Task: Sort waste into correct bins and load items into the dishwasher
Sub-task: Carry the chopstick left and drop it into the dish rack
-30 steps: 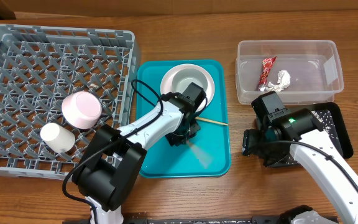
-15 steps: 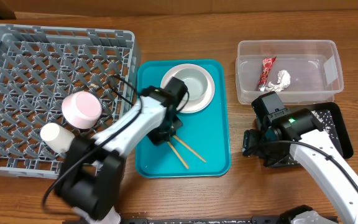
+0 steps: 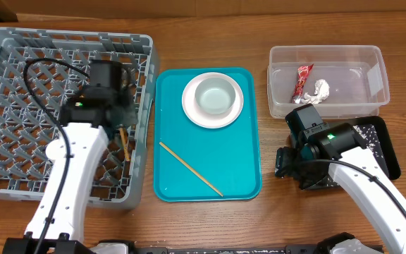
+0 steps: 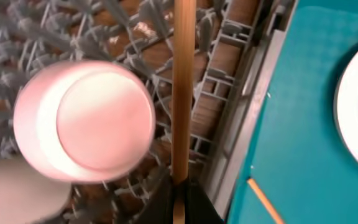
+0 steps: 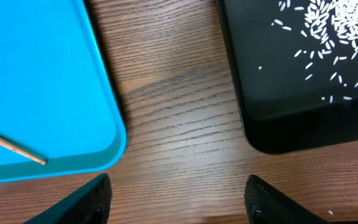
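Left fingers (image 4: 197,208) are clamped shut on a thin wooden chopstick (image 4: 183,93) over the right edge of the large grey plastic lattice dish rack (image 3: 20,77) at the overhead frame's left, beside a round pink bowl (image 4: 86,121). Right fingers (image 5: 98,199) stand wide apart and empty above the wooden bench (image 5: 179,124), between the teal plastic tray (image 5: 42,74) and the shallow black rectangular tray (image 5: 278,93) at lower right.

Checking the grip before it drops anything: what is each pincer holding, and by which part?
Left pincer grips a wooden chopstick near its middle; right pincer open, empty.
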### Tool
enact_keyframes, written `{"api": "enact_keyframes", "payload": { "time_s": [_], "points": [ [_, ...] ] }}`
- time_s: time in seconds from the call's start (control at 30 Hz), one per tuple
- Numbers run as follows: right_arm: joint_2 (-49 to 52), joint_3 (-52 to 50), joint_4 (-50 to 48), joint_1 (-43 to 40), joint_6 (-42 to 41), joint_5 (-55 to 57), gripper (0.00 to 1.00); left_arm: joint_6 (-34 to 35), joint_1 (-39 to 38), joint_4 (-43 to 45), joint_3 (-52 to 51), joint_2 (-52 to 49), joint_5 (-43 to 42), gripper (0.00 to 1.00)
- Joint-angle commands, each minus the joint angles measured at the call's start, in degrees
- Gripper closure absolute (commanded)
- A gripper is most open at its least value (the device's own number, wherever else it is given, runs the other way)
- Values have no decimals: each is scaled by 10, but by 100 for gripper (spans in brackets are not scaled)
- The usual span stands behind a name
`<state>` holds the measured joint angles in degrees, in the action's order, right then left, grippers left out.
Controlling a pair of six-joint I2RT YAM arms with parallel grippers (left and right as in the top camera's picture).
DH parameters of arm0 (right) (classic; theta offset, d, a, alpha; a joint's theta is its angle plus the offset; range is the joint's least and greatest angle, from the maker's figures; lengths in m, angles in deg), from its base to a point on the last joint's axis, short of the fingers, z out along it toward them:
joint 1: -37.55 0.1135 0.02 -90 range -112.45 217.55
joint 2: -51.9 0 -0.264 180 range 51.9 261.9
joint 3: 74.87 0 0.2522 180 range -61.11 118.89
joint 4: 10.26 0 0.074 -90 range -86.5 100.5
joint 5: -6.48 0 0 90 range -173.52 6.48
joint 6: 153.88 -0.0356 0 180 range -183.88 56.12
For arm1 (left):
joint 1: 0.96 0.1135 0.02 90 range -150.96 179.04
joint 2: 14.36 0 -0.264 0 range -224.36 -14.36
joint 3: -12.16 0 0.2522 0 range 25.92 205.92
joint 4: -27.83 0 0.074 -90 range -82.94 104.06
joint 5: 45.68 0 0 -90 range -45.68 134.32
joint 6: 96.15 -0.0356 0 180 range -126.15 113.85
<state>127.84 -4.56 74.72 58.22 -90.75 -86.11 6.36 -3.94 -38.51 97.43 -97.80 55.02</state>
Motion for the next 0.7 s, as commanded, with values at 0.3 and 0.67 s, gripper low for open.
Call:
{"api": "enact_keyframes", "payload": {
  "time_s": [0.3,0.67],
  "points": [
    [0,5,-2,-2,3,-1,30,-262,30,12,5,-54,-168,75],
    [0,5,0,-2,3,-1,30,-12,-8,-44,35,-29,-348,24]
  ]
}}
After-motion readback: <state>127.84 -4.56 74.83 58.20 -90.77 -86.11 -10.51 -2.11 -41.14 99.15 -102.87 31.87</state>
